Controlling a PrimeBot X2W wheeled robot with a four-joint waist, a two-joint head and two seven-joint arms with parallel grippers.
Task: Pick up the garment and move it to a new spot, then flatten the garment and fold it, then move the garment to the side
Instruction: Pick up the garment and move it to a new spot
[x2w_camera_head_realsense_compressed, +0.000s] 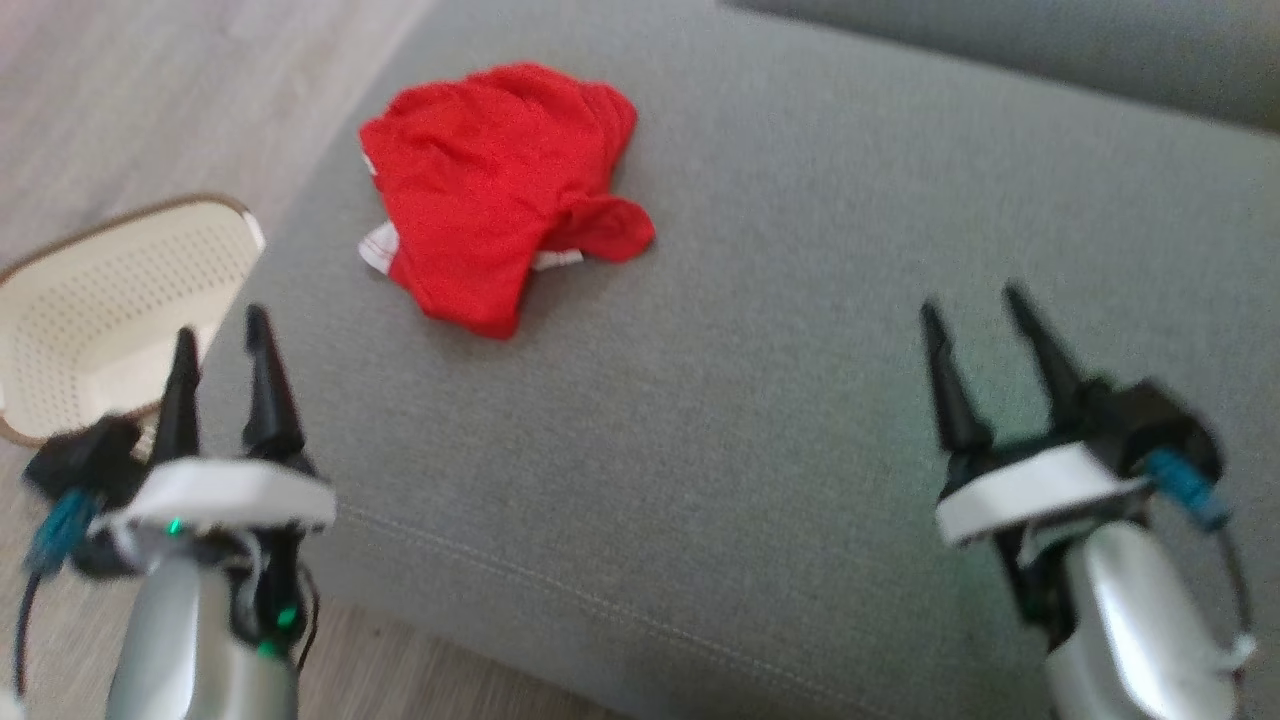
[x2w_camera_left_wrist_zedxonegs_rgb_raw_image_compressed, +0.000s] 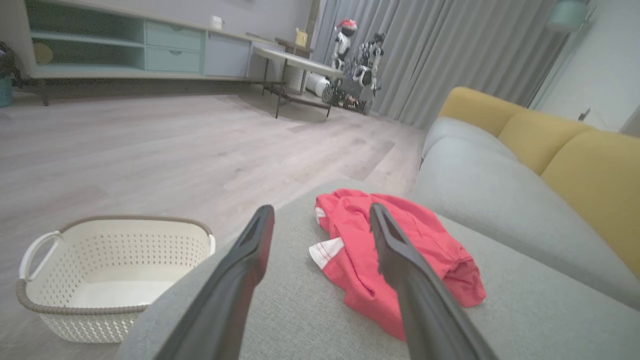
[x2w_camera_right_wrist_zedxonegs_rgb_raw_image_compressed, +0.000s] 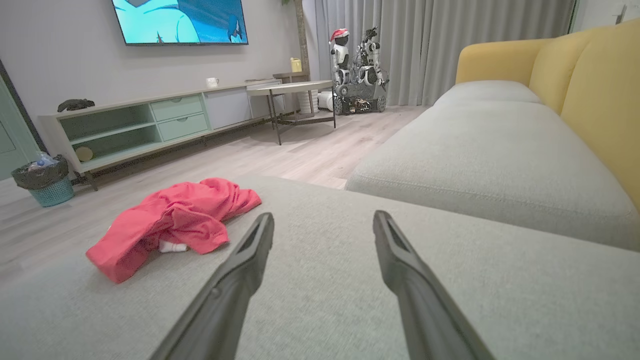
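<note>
On the far left part of the grey cushion (x2w_camera_head_realsense_compressed: 800, 330) I see the red garment (x2w_camera_head_realsense_compressed: 500, 190), crumpled in a heap. My left gripper (x2w_camera_head_realsense_compressed: 221, 325) and right gripper (x2w_camera_head_realsense_compressed: 972, 300) hover nearer, jaws apart, holding nothing. A white basket (x2w_camera_head_realsense_compressed: 110, 300) stands left on the floor.

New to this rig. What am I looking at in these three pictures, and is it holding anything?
A wheeled robot with two arms. The head view looks down from its head: left gripper at lower left, right gripper at lower right, both open. The other two pictures come from wrist cameras, each looking along that arm's two dark fingers. A crumpled red garment lies on the grey sofa cushion; a white basket stands on the floor beside it. Nothing is held.
</note>
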